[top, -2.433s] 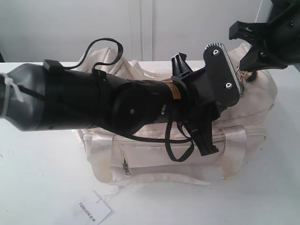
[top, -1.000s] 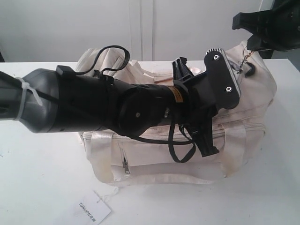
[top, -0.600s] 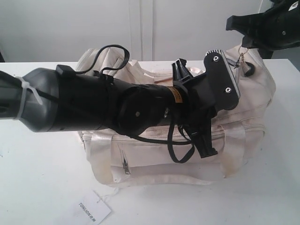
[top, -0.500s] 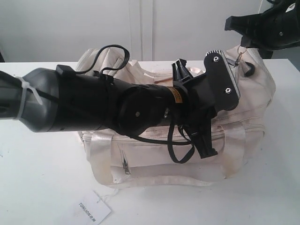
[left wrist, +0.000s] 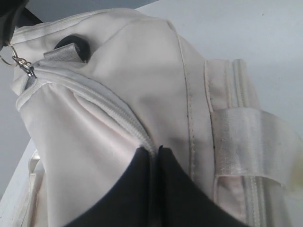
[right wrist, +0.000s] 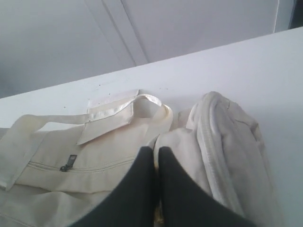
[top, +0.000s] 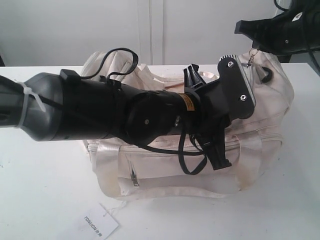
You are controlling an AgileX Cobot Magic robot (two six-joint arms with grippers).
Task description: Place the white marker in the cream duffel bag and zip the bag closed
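Bag [top: 265,95]: cream, sitting on its base on the white table [top: 40,190], front pocket towards my exterior camera. Marker: I cannot see it in any view. Left gripper [left wrist: 154,150]: fingers pinched together on the bag's top zip seam. Right gripper [right wrist: 155,151]: closed, holding the zip pull [left wrist: 19,64] up at the bag's end. Paper tag [top: 95,225]: on the table, near the bag's front.

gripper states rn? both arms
Left gripper: closed, pinching the cream duffel bag at its zip seam.
Right gripper: closed on the zip pull.
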